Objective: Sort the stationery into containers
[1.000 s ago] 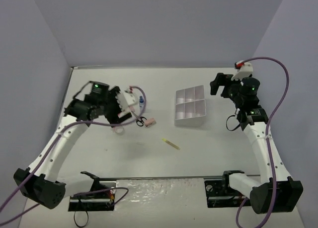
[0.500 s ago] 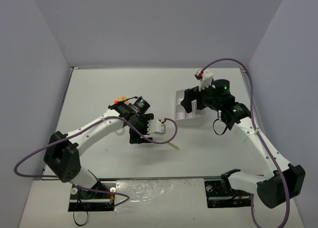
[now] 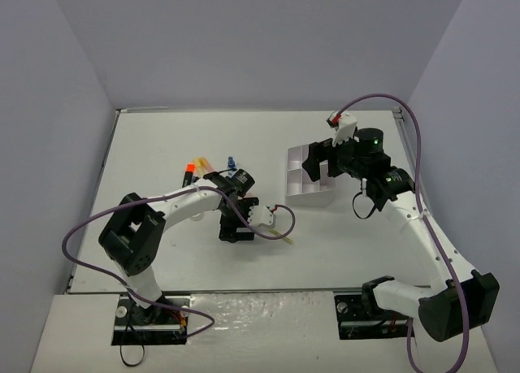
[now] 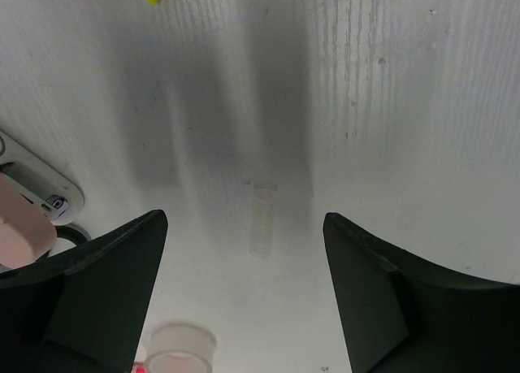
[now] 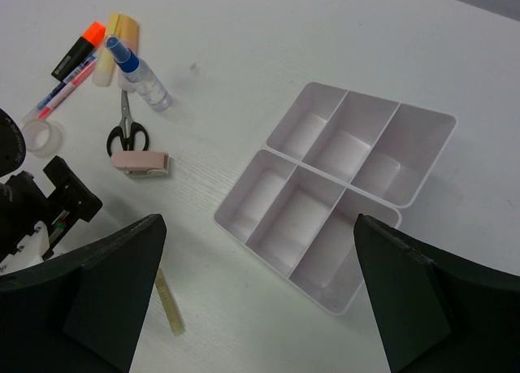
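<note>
No compartment of the white six-compartment plastic organiser tray (image 5: 296,210) holds anything, so the sorting looks barely begun. The step in hand seems to be a first pick by the left arm. The left jaws stand spread and empty, low over the desk (image 3: 366,259), left of its middle. Directly between them lies a short pale translucent tube (image 4: 262,219); what it is I cannot tell. The thin yellow stick (image 3: 281,233) lies just beside them, toward the desk's middle and outside the gap. The pink stapler, black-handled scissors (image 5: 126,133) and clear tape ring (image 5: 36,137) lie close by. The next move likely calls for lowering straight down and closing squarely, since the target is so slim. The right jaws, spread and empty, hang over the tray in the far right part of the desk.
</note>
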`<state>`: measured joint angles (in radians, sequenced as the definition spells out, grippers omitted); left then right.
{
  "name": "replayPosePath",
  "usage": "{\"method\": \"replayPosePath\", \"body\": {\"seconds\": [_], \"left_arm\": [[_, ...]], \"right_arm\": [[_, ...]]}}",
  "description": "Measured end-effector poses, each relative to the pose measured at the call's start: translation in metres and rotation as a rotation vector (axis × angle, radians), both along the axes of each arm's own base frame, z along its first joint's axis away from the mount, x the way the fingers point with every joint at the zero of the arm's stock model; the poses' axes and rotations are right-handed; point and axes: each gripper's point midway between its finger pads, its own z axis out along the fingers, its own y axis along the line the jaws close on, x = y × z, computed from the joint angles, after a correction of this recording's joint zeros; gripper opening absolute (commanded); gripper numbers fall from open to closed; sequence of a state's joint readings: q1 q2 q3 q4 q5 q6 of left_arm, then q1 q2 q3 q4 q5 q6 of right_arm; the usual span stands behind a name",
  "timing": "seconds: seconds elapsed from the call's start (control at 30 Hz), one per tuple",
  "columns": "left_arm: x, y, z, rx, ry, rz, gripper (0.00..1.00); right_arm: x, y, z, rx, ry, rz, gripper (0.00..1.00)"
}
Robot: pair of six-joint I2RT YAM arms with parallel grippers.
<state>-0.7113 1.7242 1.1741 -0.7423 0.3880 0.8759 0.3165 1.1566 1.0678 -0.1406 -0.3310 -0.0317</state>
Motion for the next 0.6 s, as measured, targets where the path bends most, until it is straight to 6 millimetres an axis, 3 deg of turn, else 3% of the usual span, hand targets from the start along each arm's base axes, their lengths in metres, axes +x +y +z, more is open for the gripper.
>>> {"method": "replayPosePath", "body": {"seconds": [0.37,0.6], "left_arm": [[0.012,0.006,-0.023,0.056,-0.039,0.010,0.62],[0.010,0.008,-0.024,0.061,-0.038,0.011,0.35]], "right_arm": [[-0.004,-0.002,0.005,0.006,-0.016,0.001,1.00],[-0.006,-0.002,0.007,0.009,-0.022,0.000,1.00]]}}
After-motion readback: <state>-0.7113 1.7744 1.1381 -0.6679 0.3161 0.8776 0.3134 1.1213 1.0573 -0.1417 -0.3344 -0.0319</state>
